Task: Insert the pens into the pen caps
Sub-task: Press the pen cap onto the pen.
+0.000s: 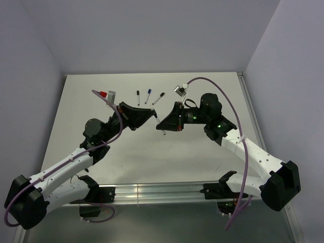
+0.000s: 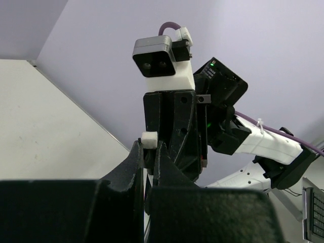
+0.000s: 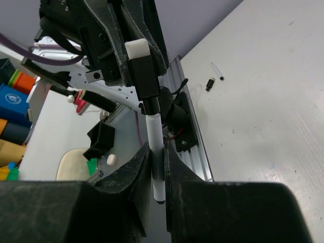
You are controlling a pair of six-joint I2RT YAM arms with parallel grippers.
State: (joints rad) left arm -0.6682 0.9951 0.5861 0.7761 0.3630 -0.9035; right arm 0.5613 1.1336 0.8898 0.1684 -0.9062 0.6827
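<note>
My left gripper (image 1: pixel 151 115) and right gripper (image 1: pixel 163 123) meet tip to tip above the middle of the table. The right gripper (image 3: pixel 157 152) is shut on a white pen (image 3: pixel 156 147) held upright. The pen's top end sits inside a black pen cap with a white end (image 3: pixel 143 71). The left gripper (image 2: pixel 150 147) is shut on that cap (image 2: pixel 149 139). Three more pens lie in a row at the back: one with a black end (image 1: pixel 137 96), one with a blue end (image 1: pixel 148 95), one with a black end (image 1: pixel 158 97). Another pen (image 3: pixel 216 71) and a loose black cap (image 3: pixel 209 84) lie on the table.
An aluminium rail (image 1: pixel 167 191) runs along the table's near edge, between the two arm bases. Pale purple-grey walls close the back and sides. A purple cable (image 1: pixel 223 96) loops over the right arm. Coloured boxes (image 3: pixel 12 96) stand off the table.
</note>
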